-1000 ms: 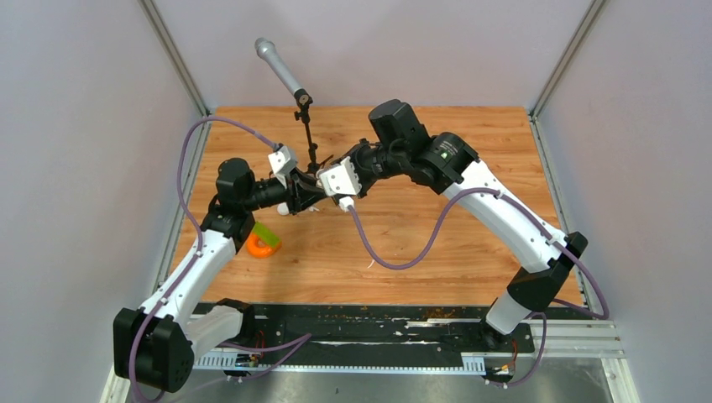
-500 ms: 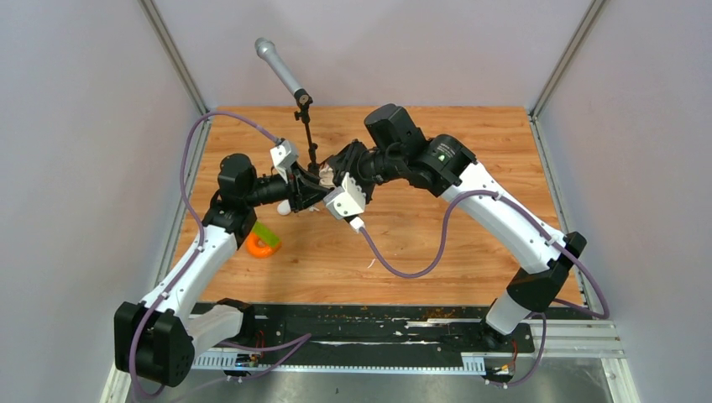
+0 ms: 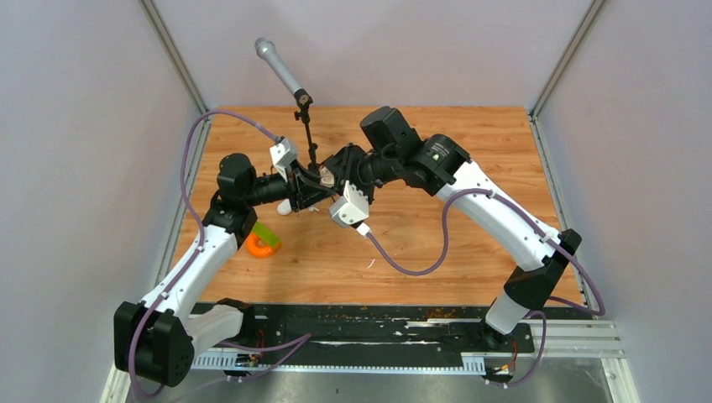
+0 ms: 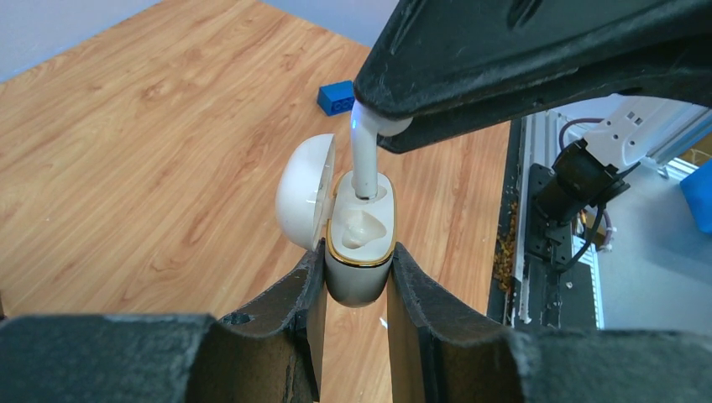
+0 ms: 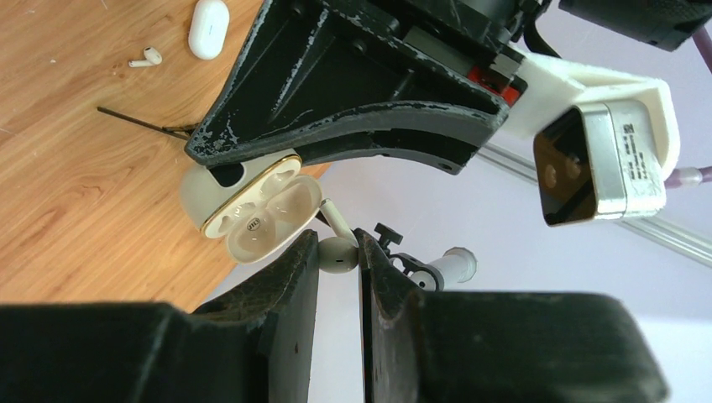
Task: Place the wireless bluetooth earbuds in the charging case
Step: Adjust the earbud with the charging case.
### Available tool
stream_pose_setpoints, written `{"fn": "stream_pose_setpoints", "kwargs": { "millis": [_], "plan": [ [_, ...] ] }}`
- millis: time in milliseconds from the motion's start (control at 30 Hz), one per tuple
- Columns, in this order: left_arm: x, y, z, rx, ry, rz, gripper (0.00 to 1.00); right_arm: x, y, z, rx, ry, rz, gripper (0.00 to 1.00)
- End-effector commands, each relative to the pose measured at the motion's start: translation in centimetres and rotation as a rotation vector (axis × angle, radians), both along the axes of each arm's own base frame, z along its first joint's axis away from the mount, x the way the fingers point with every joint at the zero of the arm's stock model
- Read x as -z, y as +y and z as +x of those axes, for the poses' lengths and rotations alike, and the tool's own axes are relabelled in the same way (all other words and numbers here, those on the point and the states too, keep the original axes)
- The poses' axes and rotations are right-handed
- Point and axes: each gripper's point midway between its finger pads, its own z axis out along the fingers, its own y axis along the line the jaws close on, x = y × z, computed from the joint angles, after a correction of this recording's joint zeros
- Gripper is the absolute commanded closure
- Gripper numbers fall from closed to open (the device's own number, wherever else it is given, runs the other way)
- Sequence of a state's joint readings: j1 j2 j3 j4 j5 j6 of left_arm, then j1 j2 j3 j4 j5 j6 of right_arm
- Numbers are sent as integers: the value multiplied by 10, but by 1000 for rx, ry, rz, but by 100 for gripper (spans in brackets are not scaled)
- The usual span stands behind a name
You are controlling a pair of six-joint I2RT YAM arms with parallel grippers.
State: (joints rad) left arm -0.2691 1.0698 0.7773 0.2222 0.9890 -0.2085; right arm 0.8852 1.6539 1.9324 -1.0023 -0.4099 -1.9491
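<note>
My left gripper [image 4: 356, 262] is shut on the lower half of the white charging case [image 4: 359, 273] and holds it in the air, its lid [image 4: 302, 191] hinged open to the left. My right gripper [image 5: 338, 252] is shut on the head of a white earbud [image 5: 337, 254]. The earbud's stem [image 4: 363, 159] points down into the far slot of the case. The near slot [image 4: 359, 228] shows a bare tan cavity. In the top view both grippers [image 3: 323, 179] meet above the table's middle. A second small earbud [image 5: 147, 57] lies on the wood.
A second white pill-shaped case [image 5: 208, 27] lies near the loose earbud. A microphone on a thin black stand [image 3: 306, 126] rises just behind the grippers. An orange and green object [image 3: 263, 242] sits by the left arm. A blue brick [image 4: 336, 96] lies on the table.
The right wrist has rolled, so its camera block hangs lower. The left arm has barely moved.
</note>
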Motion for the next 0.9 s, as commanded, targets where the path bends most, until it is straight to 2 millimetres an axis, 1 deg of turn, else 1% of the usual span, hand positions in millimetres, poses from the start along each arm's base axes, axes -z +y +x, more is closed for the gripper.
{"fn": "stream_pose_setpoints", "kwargs": {
  "millis": [0, 333, 867],
  "plan": [
    [-26, -3, 0, 14, -61, -41, 94, 2, 4, -8, -90, -61, -32, 100],
    [-28, -3, -2, 11, -67, -45, 94, 9, 5, -8, -127, -93, -71, 100],
    [-28, -3, 0, 10, -70, -49, 93, 13, 9, -4, -146, -134, -86, 100]
  ]
}}
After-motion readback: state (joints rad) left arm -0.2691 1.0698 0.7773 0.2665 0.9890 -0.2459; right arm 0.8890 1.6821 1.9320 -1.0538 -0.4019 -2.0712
